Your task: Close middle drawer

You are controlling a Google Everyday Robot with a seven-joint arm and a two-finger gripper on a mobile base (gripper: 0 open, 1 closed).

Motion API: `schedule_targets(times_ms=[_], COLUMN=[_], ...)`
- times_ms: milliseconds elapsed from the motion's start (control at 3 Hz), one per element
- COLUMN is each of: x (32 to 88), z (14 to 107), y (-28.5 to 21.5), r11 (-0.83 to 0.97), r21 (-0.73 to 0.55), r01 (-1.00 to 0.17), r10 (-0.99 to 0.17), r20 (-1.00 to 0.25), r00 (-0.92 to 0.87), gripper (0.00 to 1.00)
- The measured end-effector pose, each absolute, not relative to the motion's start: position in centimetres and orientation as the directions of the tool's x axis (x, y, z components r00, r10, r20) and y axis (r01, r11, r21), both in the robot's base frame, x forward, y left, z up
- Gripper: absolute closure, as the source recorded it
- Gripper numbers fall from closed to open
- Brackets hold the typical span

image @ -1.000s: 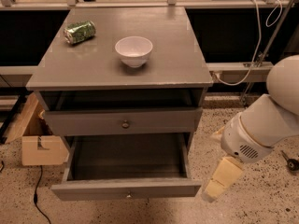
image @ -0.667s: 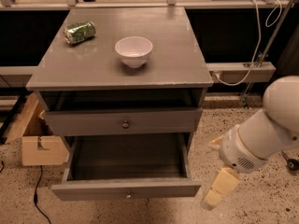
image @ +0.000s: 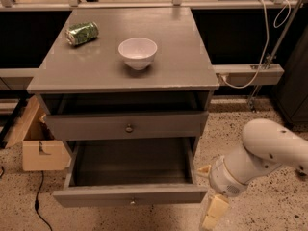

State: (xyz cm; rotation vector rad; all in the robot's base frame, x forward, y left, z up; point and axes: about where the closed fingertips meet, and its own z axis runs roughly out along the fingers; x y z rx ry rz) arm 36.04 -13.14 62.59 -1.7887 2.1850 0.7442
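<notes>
The middle drawer [image: 130, 195] is pulled far out of the grey cabinet [image: 120, 71], its empty inside showing and its tiny knob [image: 132, 202] at the front centre. Above it the taller drawer [image: 96, 126] with the larger dark knob [image: 128, 128] stands slightly out. My gripper [image: 208, 196] hangs low at the right of the cabinet, just off the right front corner of the middle drawer. Its cream fingers [image: 215, 211] are spread apart and hold nothing. The lowest drawer is hidden under the open one.
A white bowl [image: 137, 52] and a green can [image: 82, 33] lying on its side sit on the cabinet top. A cardboard box [image: 41, 150] stands on the floor at the left, with a black cable [image: 38, 206]. A rail with a white cable [image: 250, 73] runs behind.
My arm has dropped lower and swung left, bringing the gripper down to the level of the middle drawer's front at its right corner. The drawer has not moved.
</notes>
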Motion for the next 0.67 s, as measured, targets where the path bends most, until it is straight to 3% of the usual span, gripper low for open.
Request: schedule_targets(times_ms=[667], x=[34.9], z=[53.8], y=[-12.8], r11=[0.055], r21=[0.315], r01=[-0.948], r10=[-0.822], r20=[-0.524], r00=[-0.222], gripper=[0.0])
